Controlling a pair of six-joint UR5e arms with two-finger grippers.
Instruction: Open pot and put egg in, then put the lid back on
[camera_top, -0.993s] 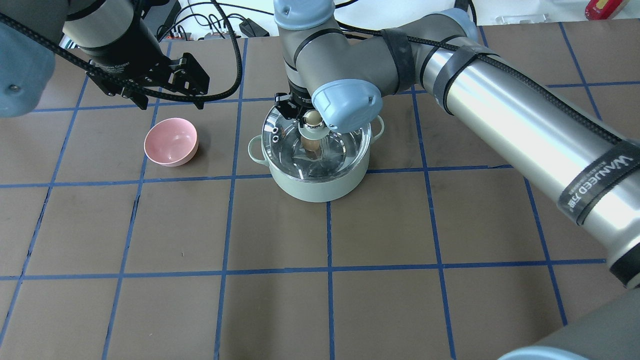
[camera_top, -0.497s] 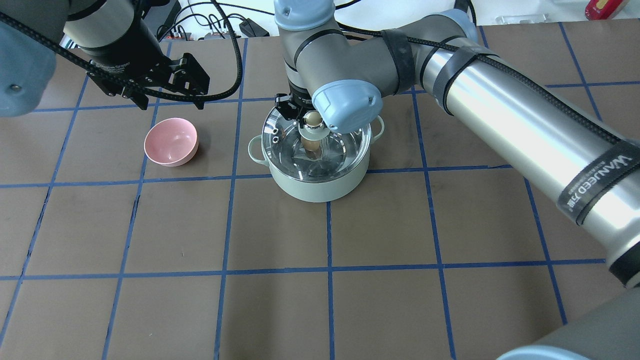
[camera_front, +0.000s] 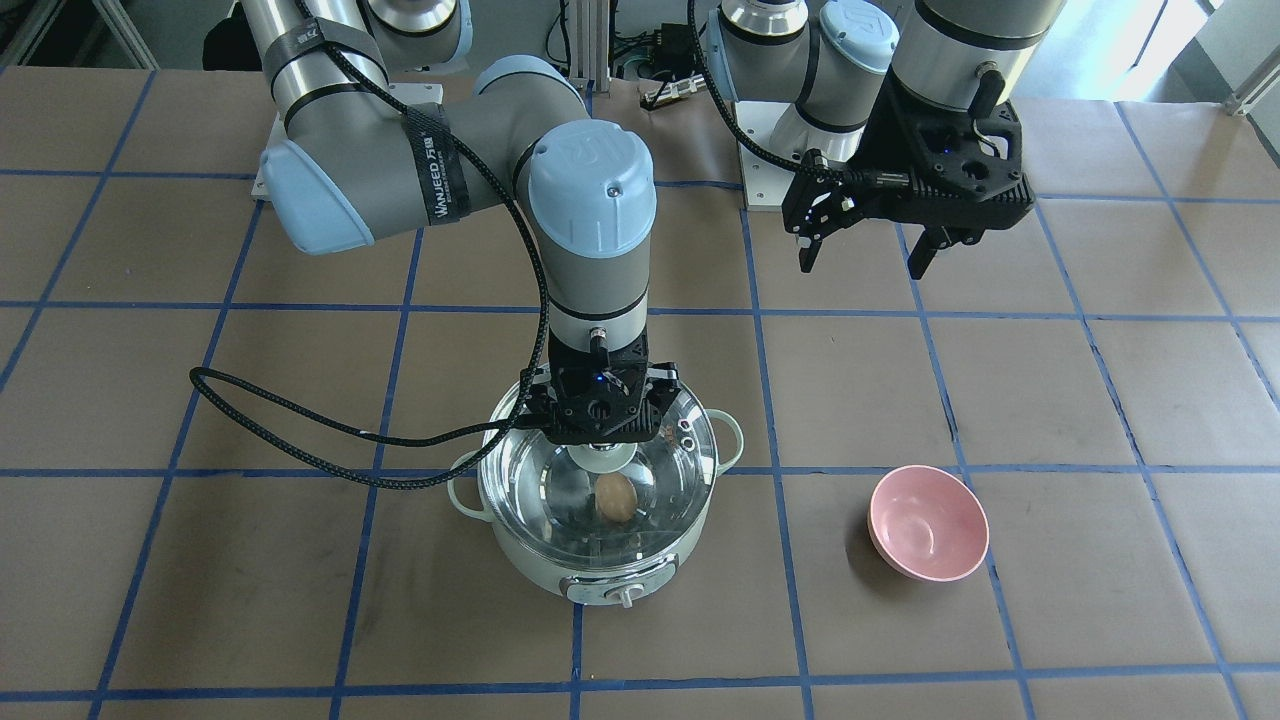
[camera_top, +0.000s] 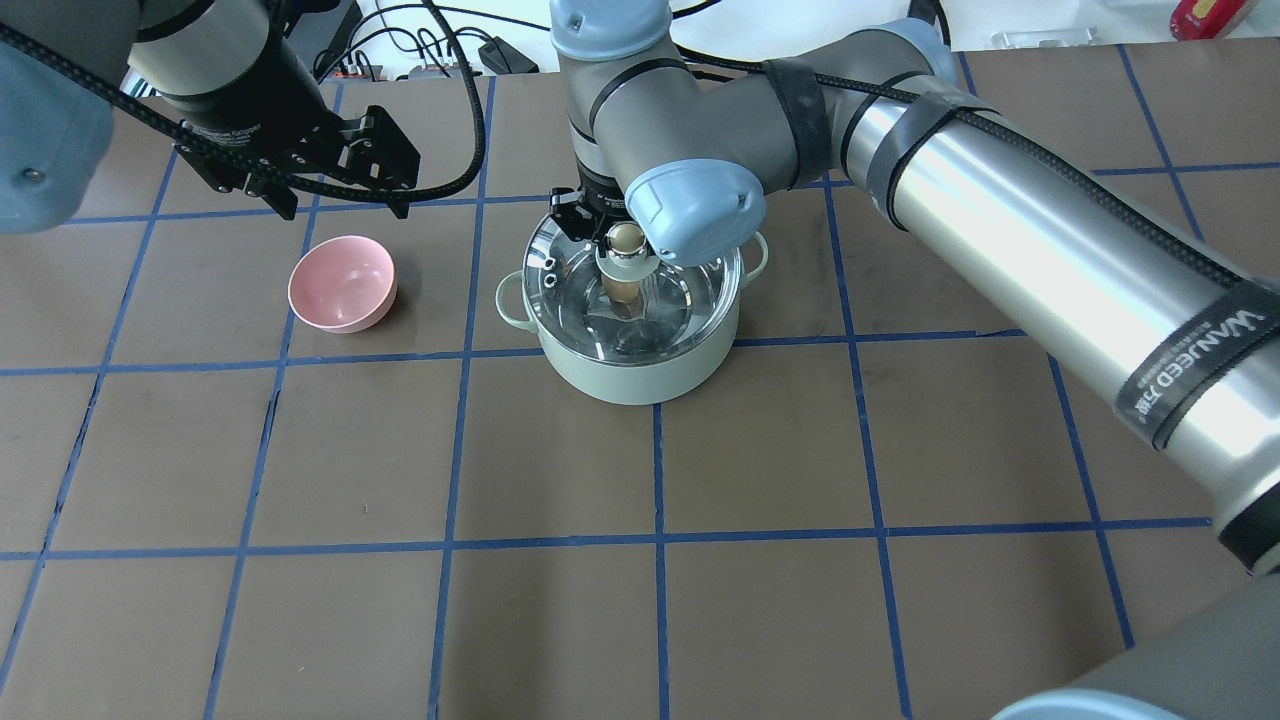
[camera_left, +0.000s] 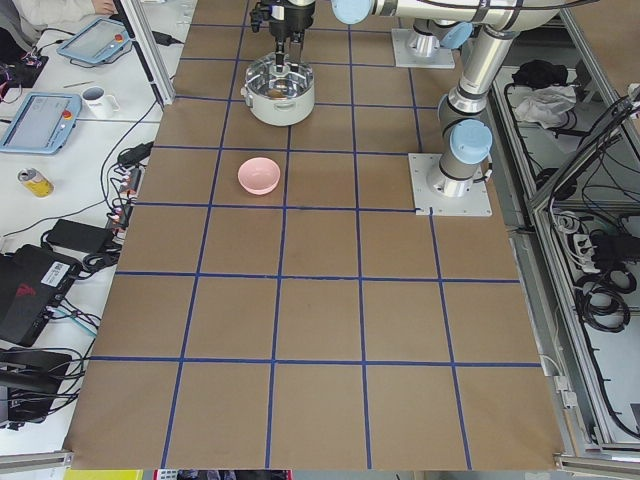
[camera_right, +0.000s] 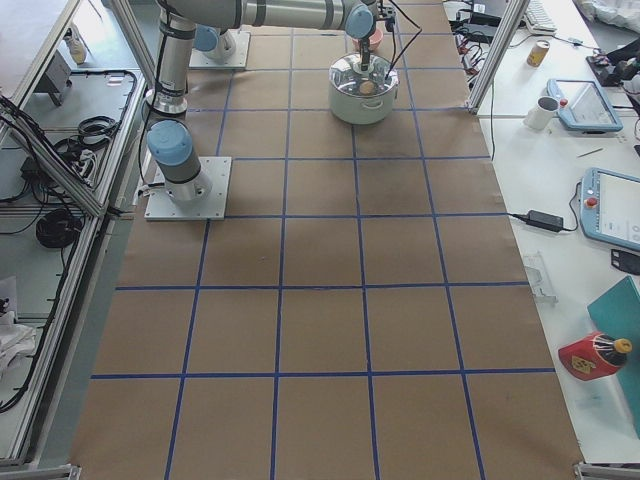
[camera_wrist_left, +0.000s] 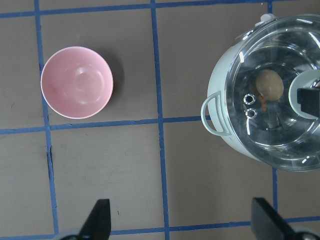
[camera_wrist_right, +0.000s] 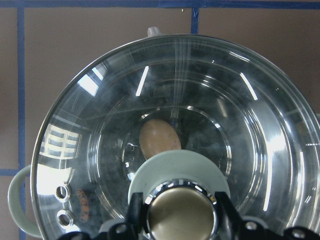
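The mint-green pot (camera_top: 640, 375) stands mid-table with the clear glass lid (camera_top: 570, 290) sitting on it. The tan egg (camera_front: 616, 497) lies on the steel bottom and shows through the glass in the right wrist view (camera_wrist_right: 159, 138) and the left wrist view (camera_wrist_left: 270, 85). My right gripper (camera_front: 600, 452) points straight down over the pot. Its fingers (camera_wrist_right: 136, 216) press both sides of the lid's beige knob (camera_wrist_right: 181, 220). My left gripper (camera_front: 865, 262) is open and empty. It hangs above the table, behind the pink bowl.
A pink bowl (camera_top: 342, 283) sits empty to the left of the pot in the overhead view, about one tile away. The pot's front knob (camera_front: 627, 597) faces the operators' side. Cables and tools lie beyond the table's far edge.
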